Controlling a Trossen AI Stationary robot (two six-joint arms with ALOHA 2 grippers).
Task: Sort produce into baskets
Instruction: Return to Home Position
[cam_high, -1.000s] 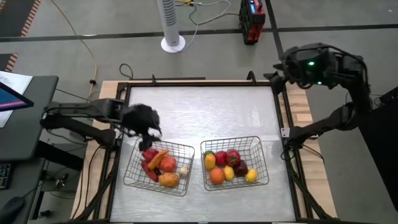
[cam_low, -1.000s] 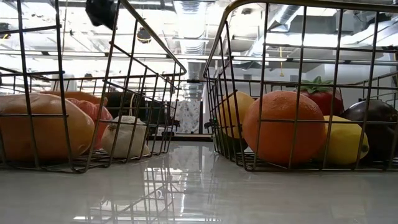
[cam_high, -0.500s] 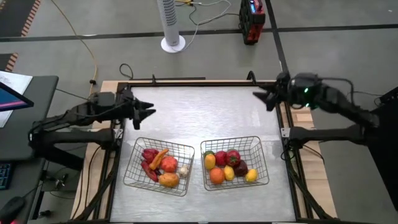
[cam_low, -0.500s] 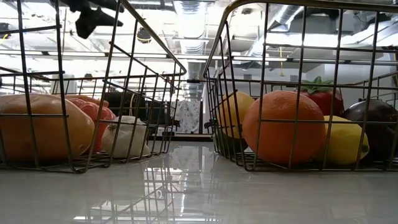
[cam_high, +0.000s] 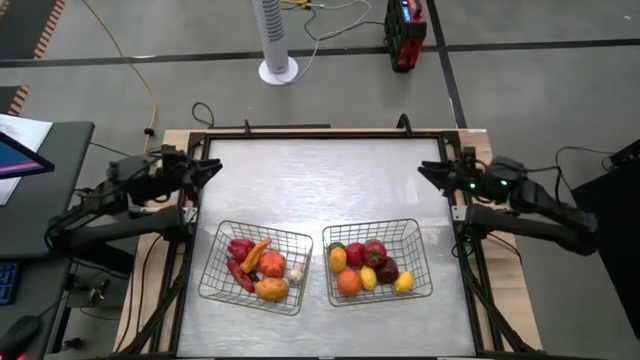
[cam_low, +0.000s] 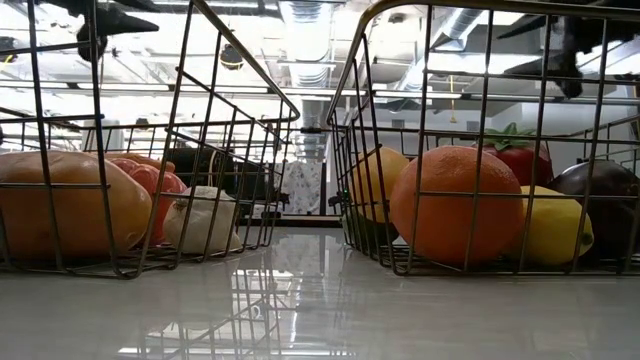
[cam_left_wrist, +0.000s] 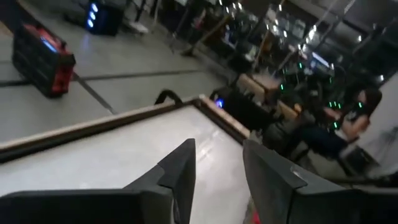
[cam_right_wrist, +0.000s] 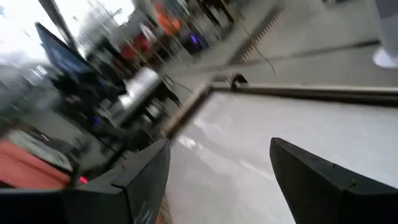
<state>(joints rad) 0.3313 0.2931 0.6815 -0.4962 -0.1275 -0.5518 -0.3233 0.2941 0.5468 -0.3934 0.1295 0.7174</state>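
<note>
Two silver wire baskets stand side by side near the table's near edge. The left basket (cam_high: 212, 283) holds red peppers, a carrot (cam_high: 253, 254), a tomato, an orange piece and a whitish one (cam_high: 295, 273). The right basket (cam_high: 425, 262) holds an orange (cam_high: 348, 283), lemons, red fruits and a dark maroon one (cam_high: 386, 270). My left gripper (cam_high: 212, 166) is open and empty at the table's left edge, pointing level toward the right (cam_left_wrist: 217, 146). My right gripper (cam_high: 425, 172) is open and empty at the right edge, pointing level toward the left (cam_right_wrist: 221, 143).
The bare tabletop (cam_high: 320, 180) stretches between the two grippers, beyond the baskets. A raised frame (cam_high: 300, 131) runs round the table. A monitor and desk (cam_high: 20, 160) stand beside the left arm. A fan stand (cam_high: 277, 60) and a red box (cam_high: 404, 35) are on the floor behind.
My left gripper has drawn back from above the left basket's far left corner toward the table's left edge, turning from pointing down to level. My right arm has come down from a raised pose and settled low at the right edge. The produce has stayed in the baskets.
</note>
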